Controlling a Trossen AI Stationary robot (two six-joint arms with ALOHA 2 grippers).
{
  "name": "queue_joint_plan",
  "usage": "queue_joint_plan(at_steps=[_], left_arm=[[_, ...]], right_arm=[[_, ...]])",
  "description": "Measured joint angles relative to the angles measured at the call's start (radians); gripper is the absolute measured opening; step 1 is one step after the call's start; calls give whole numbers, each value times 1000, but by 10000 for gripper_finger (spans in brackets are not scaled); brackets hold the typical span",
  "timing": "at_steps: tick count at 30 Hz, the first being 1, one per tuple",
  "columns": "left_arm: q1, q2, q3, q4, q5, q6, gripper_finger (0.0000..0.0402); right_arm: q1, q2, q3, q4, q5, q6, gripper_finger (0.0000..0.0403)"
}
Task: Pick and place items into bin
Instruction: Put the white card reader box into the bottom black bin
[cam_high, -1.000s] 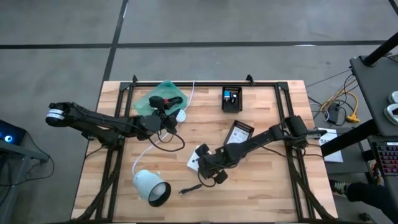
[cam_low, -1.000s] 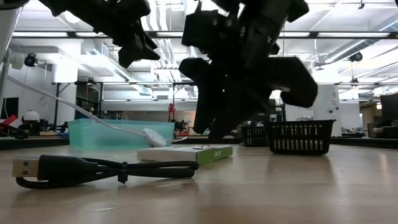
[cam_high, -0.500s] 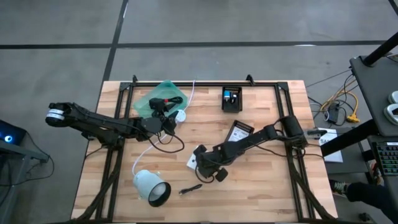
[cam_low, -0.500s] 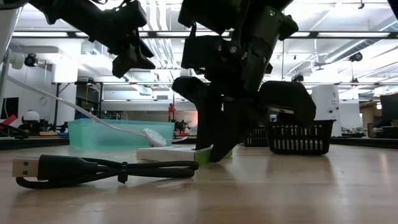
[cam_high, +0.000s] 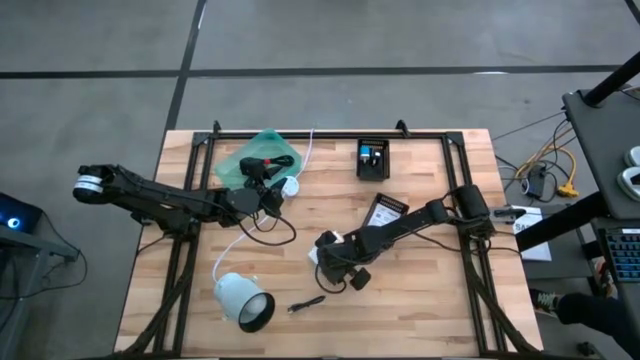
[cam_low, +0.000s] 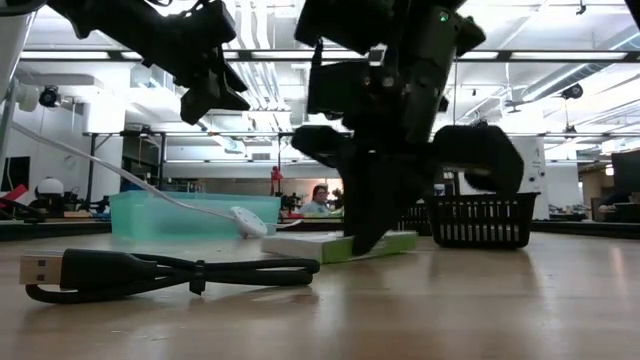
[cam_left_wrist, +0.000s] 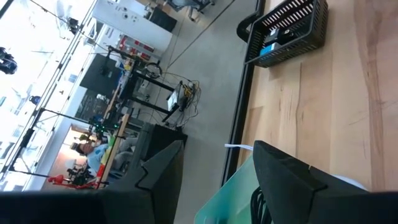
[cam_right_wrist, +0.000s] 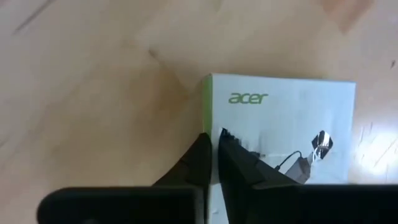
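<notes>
A flat white box printed "acer" (cam_right_wrist: 280, 124) lies on the table near its middle (cam_high: 316, 252). My right gripper (cam_right_wrist: 214, 149) points steeply down at the box's edge, fingers shut. My left gripper (cam_high: 268, 192) hovers open and holds nothing, just on the near side of the green bin (cam_high: 262, 155). That bin holds a black coiled cable. A black USB cable (cam_low: 150, 272) lies near the front edge, a dark printed card (cam_high: 385, 213) right of centre. My right gripper's shut fingertips (cam_right_wrist: 200, 155) meet the white box at one top edge (cam_right_wrist: 210, 134), near a corner. They come from above, slanting down. The box lies flat on the table (cam_low: 340, 245). Whether they pinch anything or only press, I cannot tell.
A black mesh basket (cam_high: 373, 160) with small items stands at the far middle. A white lamp-like cylinder (cam_high: 243, 302) lies at the near left. A white cord with a round disc (cam_high: 290, 186) runs from the far edge past the bin. A black cable loop (cam_high: 270, 232) hangs from my left arm.
My right gripper has come down onto the white box and shut its fingers. The box has slid a little toward the table's right edge, staying flat on the wood.
</notes>
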Motion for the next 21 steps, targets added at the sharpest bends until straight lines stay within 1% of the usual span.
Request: queue_joint_plan(at_steps=[3, 6, 8, 11, 15, 18, 21], left_arm=[[0, 0, 0, 0, 0, 0, 178], [0, 0, 0, 0, 0, 0, 178], [0, 0, 1, 0, 0, 0, 178], [0, 0, 1, 0, 0, 1, 178], [0, -1, 1, 0, 0, 1, 178], [0, -1, 1, 0, 0, 0, 178], [0, -1, 1, 1, 0, 0, 178]], right_arm=[[6, -45, 12, -63, 42, 16, 10], [21, -115, 41, -141, 122, 17, 10], [28, -154, 56, -201, 155, 17, 9], [33, -211, 73, -304, 160, 32, 9], [33, -286, 81, -508, 167, 78, 9], [33, -298, 72, -653, 205, 113, 9], [32, -305, 70, -746, 224, 129, 9]])
